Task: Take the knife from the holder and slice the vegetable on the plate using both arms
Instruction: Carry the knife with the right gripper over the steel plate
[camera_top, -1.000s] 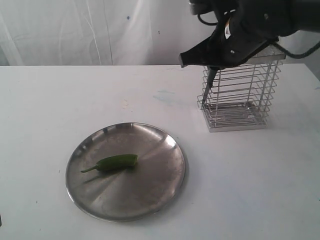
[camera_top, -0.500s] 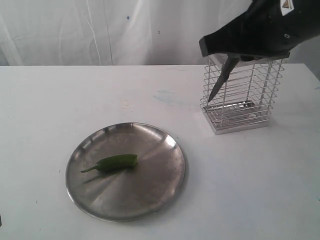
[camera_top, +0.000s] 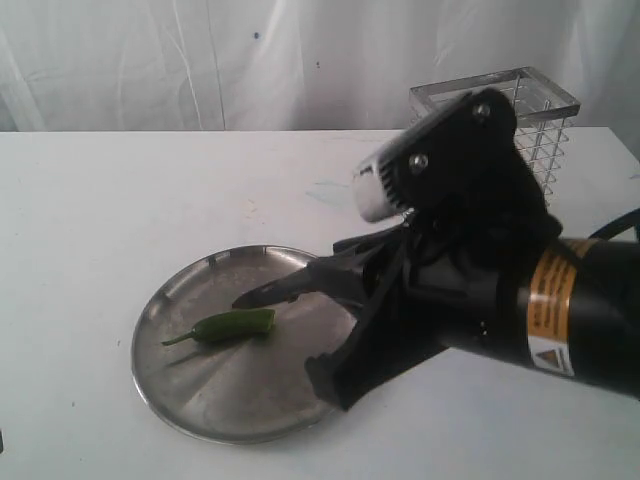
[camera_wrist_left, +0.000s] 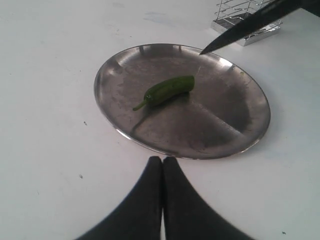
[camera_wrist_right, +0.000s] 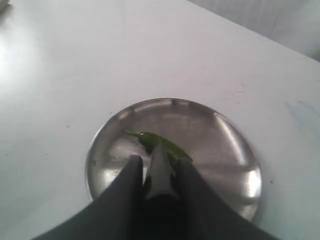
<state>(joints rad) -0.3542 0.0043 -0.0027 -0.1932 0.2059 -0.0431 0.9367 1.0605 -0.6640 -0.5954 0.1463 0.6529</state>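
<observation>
White counter (camera_top: 100, 200) bears the plate (camera_top: 200, 410) holding the vegetable (camera_top: 232, 324); the right end effector (camera_wrist_right: 159, 175), grasping the knife (camera_wrist_left: 250, 26), should cut squarely while the clenched, empty left end effector (camera_wrist_left: 162, 165) pins the stem.

Bright, even, diffuse light falls over a white table (camera_top: 100, 200) — shadows are faint and soft. The steel plate (camera_top: 220, 400) carries streaky white glare. The right wrist view is hazy and soft throughout.
</observation>
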